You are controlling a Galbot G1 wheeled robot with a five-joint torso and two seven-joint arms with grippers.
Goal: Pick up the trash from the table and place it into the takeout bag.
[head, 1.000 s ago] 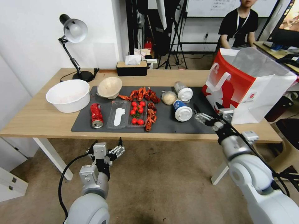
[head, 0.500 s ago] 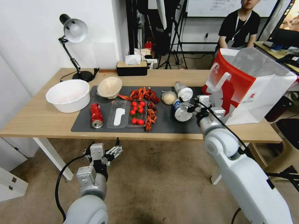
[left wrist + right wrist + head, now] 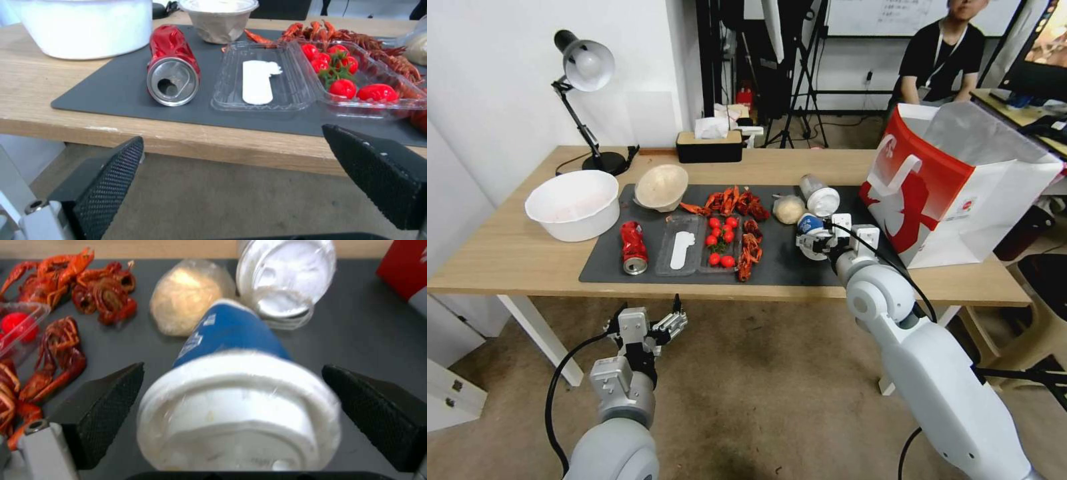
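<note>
Blue cup (image 3: 231, 336) w/ white lid lies tipped on the grey mat (image 3: 787, 267) nr worktop (image 3: 507, 260) front edge. Right claw (image 3: 233, 406) spread, fingers either side of the lid, not touching. Left claw (image 3: 231, 173) spread, below front edge.

My table (image 3: 514, 257) is a long light-wood top on white legs. Directly on it lie a dark grey mat (image 3: 800, 267), a white bowl (image 3: 574, 203) at my left, a black desk lamp (image 3: 587, 73), a tissue box (image 3: 710, 147) at the far edge, and the takeout bag (image 3: 954, 187) at my right.
</note>
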